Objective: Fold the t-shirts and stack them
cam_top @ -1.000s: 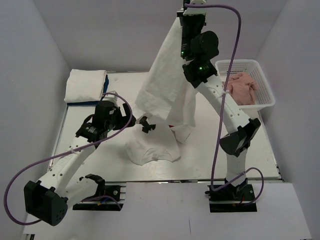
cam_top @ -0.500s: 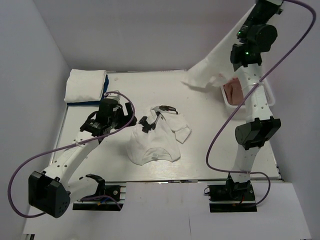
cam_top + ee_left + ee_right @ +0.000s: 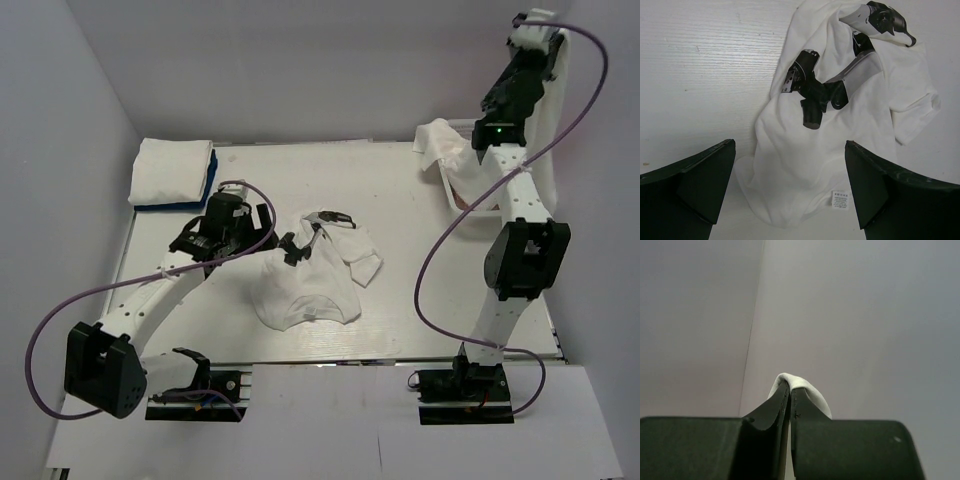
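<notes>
Right pincer [image 3: 789,390] pinches a plain white cloth t-shirt [image 3: 440,140] high above the white plastic mesh basket [image 3: 458,200] — probably to let it hang open; left pincer [image 3: 790,145] hovers spread over a crumpled black-printed white t-shirt [image 3: 840,125], left of that basket.

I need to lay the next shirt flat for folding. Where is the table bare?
Bare table along the far edge, between the folded stack and the basket; also right of the crumpled printed t-shirt, up to the right arm. Crowded at centre-left, under the left arm.
</notes>
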Controlling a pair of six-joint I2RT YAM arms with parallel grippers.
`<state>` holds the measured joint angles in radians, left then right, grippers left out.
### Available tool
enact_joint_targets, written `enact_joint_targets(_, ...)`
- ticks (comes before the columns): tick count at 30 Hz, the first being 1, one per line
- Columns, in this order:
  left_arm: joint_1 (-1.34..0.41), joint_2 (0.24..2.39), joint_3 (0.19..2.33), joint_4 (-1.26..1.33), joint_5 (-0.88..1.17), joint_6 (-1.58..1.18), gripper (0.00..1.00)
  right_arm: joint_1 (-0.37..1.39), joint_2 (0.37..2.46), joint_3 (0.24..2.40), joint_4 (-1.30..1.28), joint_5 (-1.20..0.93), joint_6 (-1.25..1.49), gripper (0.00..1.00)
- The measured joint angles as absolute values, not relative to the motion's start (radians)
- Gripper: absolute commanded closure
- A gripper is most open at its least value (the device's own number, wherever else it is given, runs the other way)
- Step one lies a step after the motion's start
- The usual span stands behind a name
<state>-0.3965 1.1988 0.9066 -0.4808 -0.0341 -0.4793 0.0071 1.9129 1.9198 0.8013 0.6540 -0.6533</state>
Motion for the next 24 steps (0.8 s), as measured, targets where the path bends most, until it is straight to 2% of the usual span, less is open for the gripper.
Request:
enact_joint_targets(4,-0.397,1.230,0.917,-0.479,-0.028,-0.479,0.00,0.013,1.949,1.746,0.719,0.740,-0.573,1.00)
enact_joint_targets(9,-0.397,1.238,0.927,-0.482,-0.018,-0.479,0.00,-0.013,2.011,1.674,0.429,0.783,-0.293,1.00)
enact_joint_targets(15,-0.397,1.253,0.930,-0.488,-0.008,-0.487,0.00,-0.065,2.114,1.692,0.035,0.596,0.003,1.00)
enact_joint_targets(18,-0.397,1.264,0.930,-0.490,0.000,-0.491,0.00,-0.072,2.151,1.692,-0.089,0.488,0.099,0.96)
enact_joint_targets(21,-0.397,1.275,0.930,-0.495,0.005,-0.498,0.00,-0.079,2.172,1.692,-0.152,0.400,0.149,0.71)
enact_joint_targets(22,-0.397,1.278,0.930,-0.496,0.006,-0.499,0.00,-0.083,2.173,1.693,-0.165,0.372,0.148,0.50)
enact_joint_targets(24,-0.397,1.282,0.930,-0.498,0.008,-0.498,0.00,-0.092,2.173,1.708,-0.195,0.329,0.150,0.38)
